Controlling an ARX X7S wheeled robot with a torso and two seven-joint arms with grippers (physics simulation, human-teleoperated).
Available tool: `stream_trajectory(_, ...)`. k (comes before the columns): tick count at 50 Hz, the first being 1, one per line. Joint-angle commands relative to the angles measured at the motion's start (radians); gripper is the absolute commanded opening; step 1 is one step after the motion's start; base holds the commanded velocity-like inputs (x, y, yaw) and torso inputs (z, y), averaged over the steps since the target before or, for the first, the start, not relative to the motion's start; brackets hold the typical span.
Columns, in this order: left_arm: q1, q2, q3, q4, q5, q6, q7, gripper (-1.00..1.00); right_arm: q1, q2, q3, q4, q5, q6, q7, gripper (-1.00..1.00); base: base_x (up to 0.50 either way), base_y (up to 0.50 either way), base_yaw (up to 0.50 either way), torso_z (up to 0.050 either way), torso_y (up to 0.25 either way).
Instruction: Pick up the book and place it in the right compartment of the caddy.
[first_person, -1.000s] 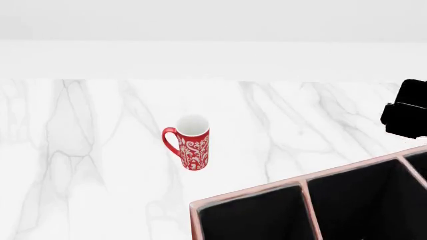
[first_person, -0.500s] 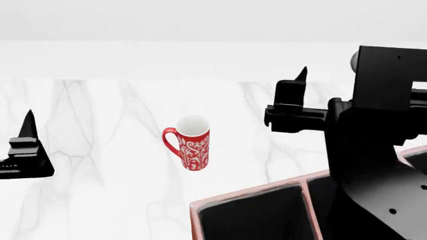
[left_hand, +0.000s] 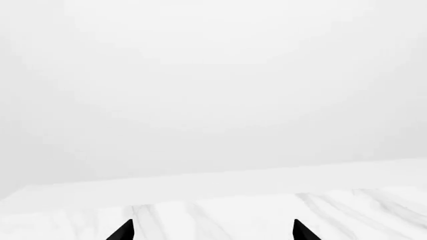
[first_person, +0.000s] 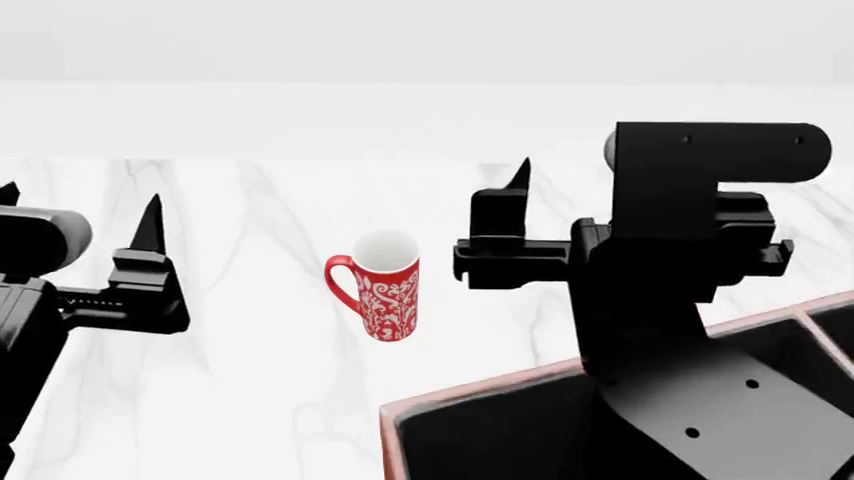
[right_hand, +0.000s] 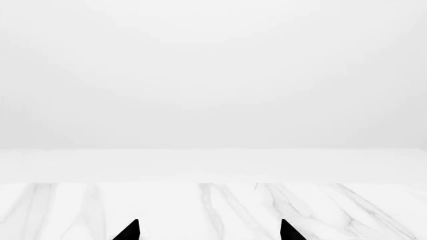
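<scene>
Left gripper showed two black fingertips spread wide, nothing between them — only the marble table beyond. Right gripper likewise: fingertips far apart, holding nothing. From the head camera both grippers hung above the table, one finger of the right visible, its arm hiding much of the caddy at the near right edge. The red mug stood mid-table. The book — nowhere visible.
</scene>
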Motion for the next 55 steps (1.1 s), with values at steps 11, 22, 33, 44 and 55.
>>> stream_trajectory(11, -0.041, 0.015, 0.037, -0.014, -0.001, -0.005, 0.006, 1.00, -0.003, -0.011, -0.023, -0.006, -0.004, -0.006, -0.004, 1.00, 0.00, 0.00, 0.00, 0.000, 0.000)
stream_trajectory(22, -0.054, 0.016, 0.046, -0.003, -0.007, -0.013, 0.003, 1.00, 0.003, -0.010, -0.024, -0.019, 0.005, 0.001, 0.004, 1.00, 0.00, 0.00, 0.00, 0.000, 0.000)
stream_trajectory(33, -0.101, 0.016, 0.045, 0.036, -0.029, -0.066, -0.022, 1.00, 0.050, -0.007, 0.006, -0.045, 0.053, 0.037, 0.039, 1.00, 0.00, 0.00, 0.00, 0.000, 0.000)
stream_trajectory(44, -0.138, 0.019, 0.046, 0.063, -0.048, -0.098, -0.037, 1.00, 0.069, -0.004, 0.023, -0.063, 0.085, 0.053, 0.058, 1.00, 0.00, 0.00, 0.00, 0.000, 0.000)
stream_trajectory(55, -0.163, 0.018, 0.046, 0.082, -0.060, -0.114, -0.046, 1.00, 0.085, 0.001, 0.038, -0.086, 0.115, 0.067, 0.079, 1.00, 0.00, 0.00, 0.00, 0.000, 0.000)
